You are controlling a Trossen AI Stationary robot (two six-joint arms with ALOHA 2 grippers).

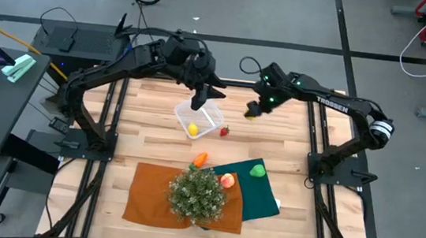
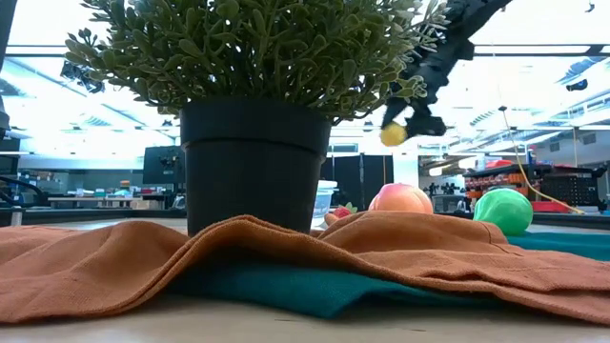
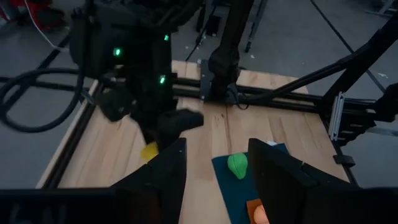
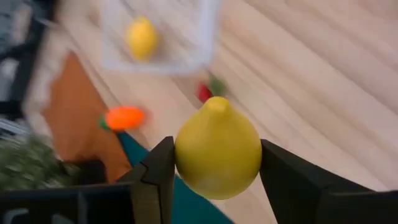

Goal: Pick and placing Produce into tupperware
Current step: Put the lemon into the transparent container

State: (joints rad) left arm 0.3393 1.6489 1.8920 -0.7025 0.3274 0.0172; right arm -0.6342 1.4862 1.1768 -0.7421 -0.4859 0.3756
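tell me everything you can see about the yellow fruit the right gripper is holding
The yellow fruit is a smooth, matte, lemon-like toy with a small nub at one end, seemingly plastic. It sits clamped between the right gripper's two dark fingers, which press its opposite sides. It hangs above the wooden table, touching nothing else, off to the side of the clear tupperware, which already holds another yellow piece.

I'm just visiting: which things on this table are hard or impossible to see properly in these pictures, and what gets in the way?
- Tupperware: in the low view only a sliver shows, behind the potted plant.
- Left gripper: in the high view it covers part of the tupperware; nothing shows between its fingers in the left wrist view.
- Small red fruit: blurred in the right wrist view.
- Carrot-like orange piece: hidden by the potted plant in the low view.
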